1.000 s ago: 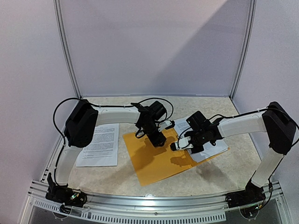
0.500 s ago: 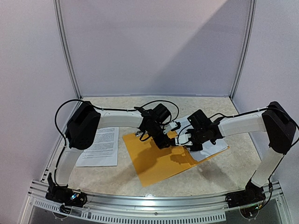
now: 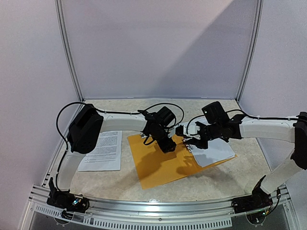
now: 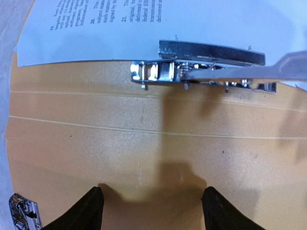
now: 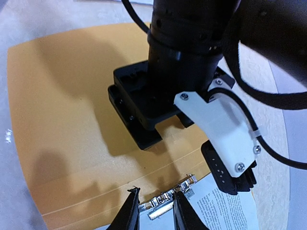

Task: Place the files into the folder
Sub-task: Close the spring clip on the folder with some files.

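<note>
Left gripper [image 4: 152, 191] spread wide just above the orange folder [image 4: 96, 153], right gripper [image 5: 156, 191] narrowly parted well above its metal clip [image 5: 163, 207]

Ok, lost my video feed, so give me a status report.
Left gripper open, low over folder. Right gripper slightly open well above the metal clip. One sheet on folder by clip, another on table left of folder. Nothing in the way.
</note>
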{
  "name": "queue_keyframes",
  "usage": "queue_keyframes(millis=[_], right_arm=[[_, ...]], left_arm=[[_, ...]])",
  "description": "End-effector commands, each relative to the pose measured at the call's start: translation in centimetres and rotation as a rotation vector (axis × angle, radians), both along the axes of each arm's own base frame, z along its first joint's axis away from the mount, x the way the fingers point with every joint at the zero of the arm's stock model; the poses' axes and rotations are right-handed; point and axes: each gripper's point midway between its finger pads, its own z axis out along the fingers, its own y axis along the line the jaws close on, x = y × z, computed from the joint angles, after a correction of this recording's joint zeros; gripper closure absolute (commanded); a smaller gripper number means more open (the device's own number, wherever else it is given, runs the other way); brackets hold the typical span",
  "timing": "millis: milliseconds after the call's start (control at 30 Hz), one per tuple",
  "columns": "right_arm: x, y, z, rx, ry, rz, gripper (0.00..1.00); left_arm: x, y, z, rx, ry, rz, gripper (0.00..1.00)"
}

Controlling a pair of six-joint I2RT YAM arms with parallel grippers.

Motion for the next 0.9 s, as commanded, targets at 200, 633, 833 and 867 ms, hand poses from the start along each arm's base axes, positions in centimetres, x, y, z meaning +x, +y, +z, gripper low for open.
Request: queue_keyframes(millis=[200,633,833,867], right_arm=[[1.1,-2.6,5.7,0.395,0.295,-0.26,0.71],[0.7,-3.9,-1.0,0.087,0.032,0.059,0.63],[1.9,-3.5,-4.5,-0.081,-0.094,0.138,0.65],[2.2,-3.3,-4.6,-0.086,-0.112,0.142,0.66]], left_arm=[[-10.1,13.9,-15.4,0.606,0.288,-0.093,0.27],[-10.1,14.1,-15.6,0.617,0.285,-0.109,0.27],[-10.3,14.0,-15.7,0.617,0.294,-0.109,0.27],[-10.3,14.0,-15.7,0.616,0.296,-0.108,0.27]])
